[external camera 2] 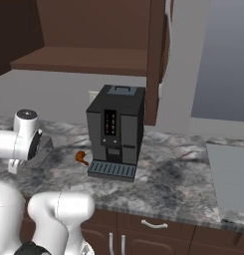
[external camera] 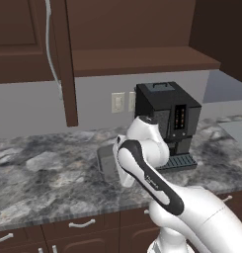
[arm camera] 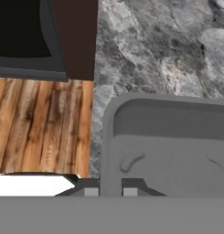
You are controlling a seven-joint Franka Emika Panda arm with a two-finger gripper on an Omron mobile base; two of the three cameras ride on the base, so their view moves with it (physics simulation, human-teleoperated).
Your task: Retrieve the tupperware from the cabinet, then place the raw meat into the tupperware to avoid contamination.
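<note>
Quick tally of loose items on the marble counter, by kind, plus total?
Tall black coffee machine: 1
Small grey translucent rectangular tupperware: 1, its rim between the closed gripper fingertips
Tiny orange-brown drumstick-shaped raw meat: 1, left of the coffee machine's drip tray in the right base view
Total: 3
</note>
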